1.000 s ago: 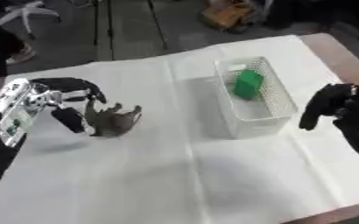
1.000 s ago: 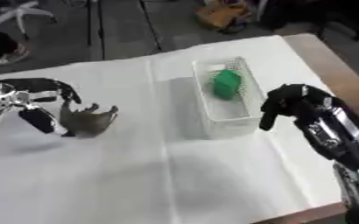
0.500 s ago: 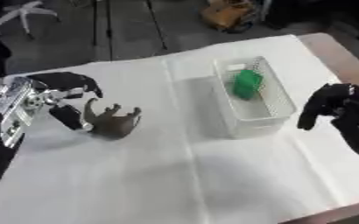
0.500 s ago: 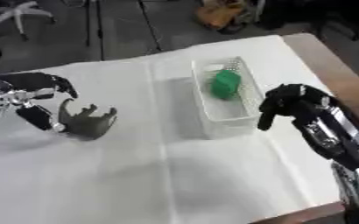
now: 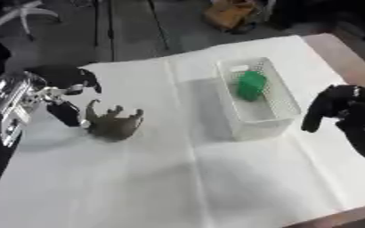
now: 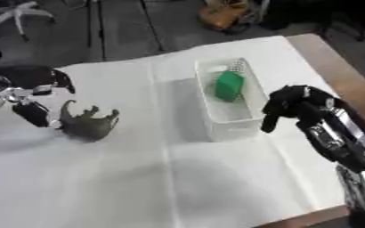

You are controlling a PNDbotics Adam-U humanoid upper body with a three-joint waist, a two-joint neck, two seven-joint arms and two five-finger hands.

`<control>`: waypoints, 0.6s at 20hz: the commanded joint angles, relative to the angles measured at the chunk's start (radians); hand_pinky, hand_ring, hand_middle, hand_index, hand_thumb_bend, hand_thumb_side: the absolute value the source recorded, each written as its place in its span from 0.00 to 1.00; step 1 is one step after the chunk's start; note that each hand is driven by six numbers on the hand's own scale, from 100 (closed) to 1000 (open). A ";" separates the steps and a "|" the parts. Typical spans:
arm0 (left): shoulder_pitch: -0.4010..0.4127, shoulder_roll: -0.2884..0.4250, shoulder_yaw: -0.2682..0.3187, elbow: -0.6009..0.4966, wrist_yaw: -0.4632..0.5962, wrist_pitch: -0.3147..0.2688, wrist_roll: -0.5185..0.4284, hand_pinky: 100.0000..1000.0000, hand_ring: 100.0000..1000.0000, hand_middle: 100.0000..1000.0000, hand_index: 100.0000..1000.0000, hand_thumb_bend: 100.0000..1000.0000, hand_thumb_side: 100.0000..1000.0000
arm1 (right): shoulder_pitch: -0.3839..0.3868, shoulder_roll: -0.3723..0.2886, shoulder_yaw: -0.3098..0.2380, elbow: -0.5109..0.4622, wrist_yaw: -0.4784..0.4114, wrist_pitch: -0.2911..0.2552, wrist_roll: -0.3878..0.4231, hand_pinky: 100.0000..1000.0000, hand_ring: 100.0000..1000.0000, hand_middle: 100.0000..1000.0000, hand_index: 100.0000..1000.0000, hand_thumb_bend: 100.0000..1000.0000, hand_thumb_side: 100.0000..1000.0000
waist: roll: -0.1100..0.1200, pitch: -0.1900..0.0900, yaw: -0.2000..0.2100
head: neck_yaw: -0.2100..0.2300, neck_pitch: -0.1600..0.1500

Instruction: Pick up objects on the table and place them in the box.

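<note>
Two hands are in view above a table covered with a white cloth.

Left hand: positioned at the left edge of the table, just beside a grey-brown animal figure. The fingers are spread and relaxed, clasping nothing. The upper fingers arch above and to the left of the figure, and the thumb points down close to the figure's left end. Contact between thumb and figure cannot be determined from either view.

Animal figure: rests on the cloth in the left half of the table, well apart from the box. Short projections point up from its top.

Box: a white rectangular container placed right of the table's centre, its long sides running toward the far edge. One green block lies inside, in the far half of the box. The near half shows only the bare white floor.

Right hand: held just beside the near right corner of the box, above the cloth near the table's right edge. Its fingers are curled downward and enclose nothing. The forearm extends to the lower right corner.
</note>
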 commanded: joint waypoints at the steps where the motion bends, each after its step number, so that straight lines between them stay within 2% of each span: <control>1: -0.010 -0.009 0.019 0.016 -0.059 -0.022 0.016 1.00 0.91 0.80 0.83 0.61 0.36 | -0.010 -0.011 -0.003 -0.018 -0.011 -0.001 0.002 0.45 0.43 0.56 0.77 0.00 0.66 | -0.003 -0.082 -0.003 | 0.000 -0.002; 12: 0.005 -0.065 0.053 0.104 -0.255 -0.072 0.071 1.00 0.90 0.77 0.81 0.62 0.35 | -0.011 -0.008 -0.003 -0.020 -0.010 -0.002 0.005 0.45 0.43 0.56 0.77 0.00 0.66 | -0.005 -0.076 -0.011 | 0.002 -0.002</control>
